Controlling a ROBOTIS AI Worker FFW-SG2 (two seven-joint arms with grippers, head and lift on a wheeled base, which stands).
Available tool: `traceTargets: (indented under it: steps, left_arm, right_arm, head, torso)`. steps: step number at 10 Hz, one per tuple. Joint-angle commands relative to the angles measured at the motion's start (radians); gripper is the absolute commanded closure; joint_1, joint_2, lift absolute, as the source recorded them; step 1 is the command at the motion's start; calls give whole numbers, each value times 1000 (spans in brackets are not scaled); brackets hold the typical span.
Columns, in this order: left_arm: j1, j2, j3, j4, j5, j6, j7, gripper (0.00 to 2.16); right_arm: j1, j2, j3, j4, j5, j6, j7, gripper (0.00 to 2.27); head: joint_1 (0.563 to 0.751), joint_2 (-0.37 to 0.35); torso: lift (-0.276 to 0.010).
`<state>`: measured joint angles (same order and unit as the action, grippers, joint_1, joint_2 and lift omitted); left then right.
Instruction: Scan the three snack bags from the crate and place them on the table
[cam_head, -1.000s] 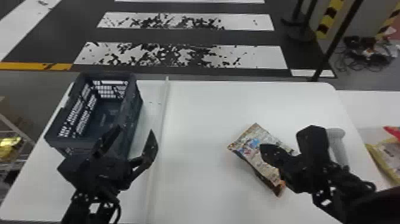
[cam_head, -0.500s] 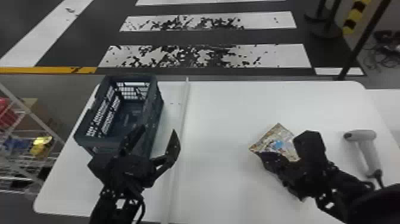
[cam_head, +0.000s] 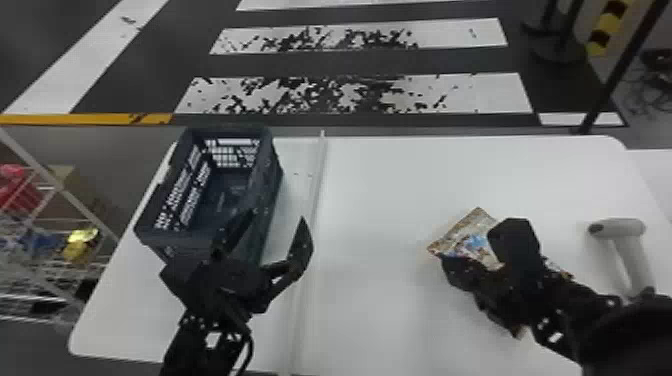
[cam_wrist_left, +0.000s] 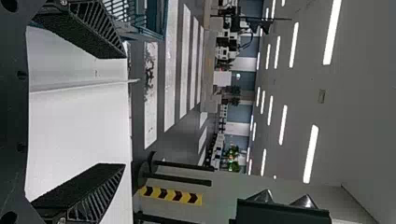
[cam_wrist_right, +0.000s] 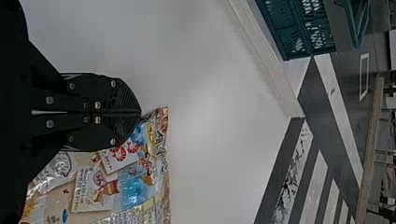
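Observation:
My left gripper (cam_head: 276, 216) stands open at the near right corner of the dark crate (cam_head: 274, 192); in the left wrist view, bare tabletop lies between the open fingers of this left gripper (cam_wrist_left: 125, 109). A colourful snack bag (cam_head: 470, 235) lies flat on the right half of the table. Over that bag is my right gripper (cam_head: 450, 265), hiding its middle. The right wrist view shows the right gripper (cam_wrist_right: 139, 112) with its fingers together, overlapping an edge of the bag (cam_wrist_right: 135, 182); no part of it is visibly pinched.
A grey handheld scanner (cam_head: 617, 229) lies right of the bag, close to the right forearm. Between crate and bag a thin raised strip (cam_head: 307, 250) runs front to back along the white table (cam_head: 380, 200). A wire rack (cam_head: 50, 200) stands beyond the table's left side.
The head view has swung left, bringing the rack and more of the scanner into sight. My right gripper has moved left over the bag, which stays in place on the table.

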<state>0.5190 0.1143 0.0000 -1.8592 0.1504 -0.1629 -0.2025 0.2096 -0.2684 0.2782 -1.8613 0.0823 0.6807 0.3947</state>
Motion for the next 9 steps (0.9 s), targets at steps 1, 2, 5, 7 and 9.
traceTargets:
  steps: [1,2,5,7,9]
  left_arm:
    - [-4,2,-3,0,0,3,0,39]
    - [-8,4,-8,0,0,9,0,39]
    - [-8,5,-11,0,0,12,0,39]
    - [-8,5,-11,0,0,12,0,39]
    - [-10,7,-15,0,-2,12,0,39]
  right_arm:
    - [-12,0,-5,13,7,-3,-11,2263]
    - [-22,1,-8,22,11,-6,-22,2260]
    - [-62,1,-8,68,19,-6,-70,2260]
    - [-91,18,-10,114,24,-6,-114,2260]
    - [-118,28,-7,151,31,-10,-166,2263]
  head:
    - [695,123]
    - [695,118]
    - [695,85]
    - [695,68]
    - [695,50]
  torso:
    - [-62]
    - [-62]
    - [-62]
    - [-62]
    - [-62]
